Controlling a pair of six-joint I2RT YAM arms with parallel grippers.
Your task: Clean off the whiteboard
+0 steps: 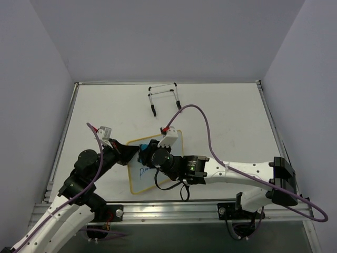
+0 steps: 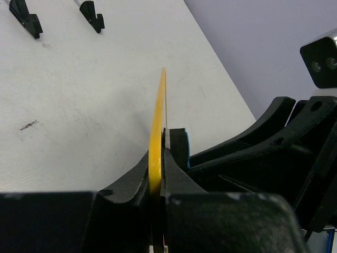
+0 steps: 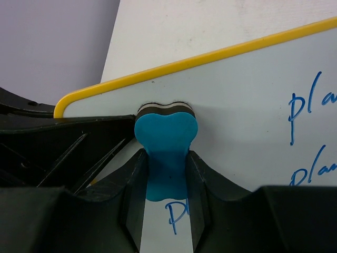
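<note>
Over white table (image 1: 226,118), left claw (image 2: 158,154) pinches whiteboard (image 3: 247,105) edge; right claw (image 3: 166,164) pinches blue eraser (image 3: 166,136) against it.

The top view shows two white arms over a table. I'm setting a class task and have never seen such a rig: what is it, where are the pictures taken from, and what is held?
Two robot arms are bolted at the near edge of a table. The top view looks down from above; the other two come from a camera on each wrist. The left gripper clamps the yellow-framed whiteboard by its edge. The right gripper holds a blue eraser against the board, near blue writing. A black wire stand lies farther back.
</note>
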